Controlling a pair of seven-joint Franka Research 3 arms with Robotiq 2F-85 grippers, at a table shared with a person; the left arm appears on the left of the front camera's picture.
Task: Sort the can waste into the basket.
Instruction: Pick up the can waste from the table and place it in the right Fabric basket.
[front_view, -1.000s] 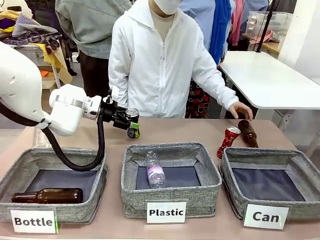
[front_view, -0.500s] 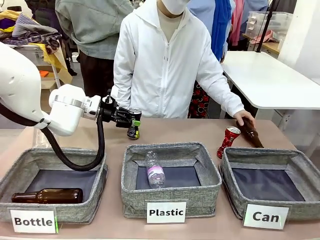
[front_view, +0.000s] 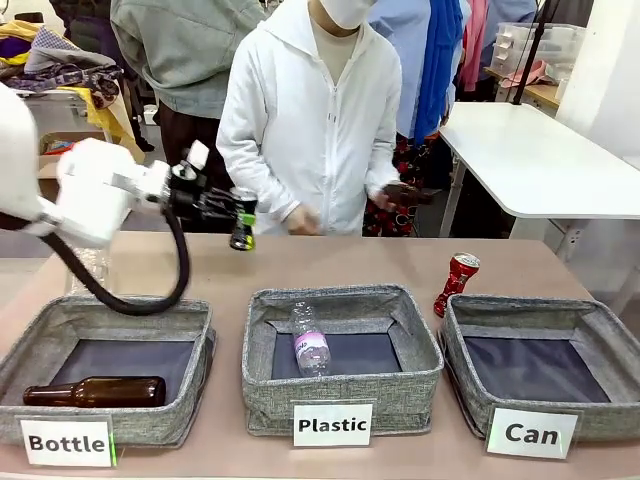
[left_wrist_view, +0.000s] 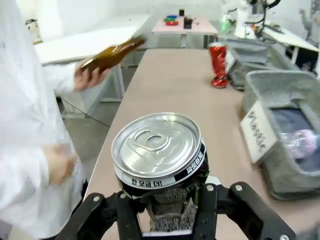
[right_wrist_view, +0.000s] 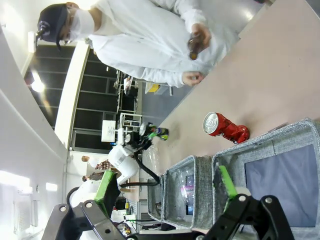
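Front view: the left jaws are clamped on the black can (front_view: 241, 228), held upright in the air over the left of the tan surface (front_view: 340, 265). It should be carried level, high over the middle basket (front_view: 258, 345), to the grey woven "Can" basket (front_view: 600, 318) at the right, beside the dented red can (front_view: 456, 283). Left wrist view: the jaws pinch the crushed can round its middle, shiny ringed lid up. Right wrist view: the right jaws gape wide, holding nothing, green pads (right_wrist_view: 226, 182) facing that soft basket.

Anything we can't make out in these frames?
- Left wrist view: black can, lower body hidden by the left gripper.
- Front view: brown bottle held by the person, motion-blurred.
- Front view: Can basket, right side cut off by the picture edge.
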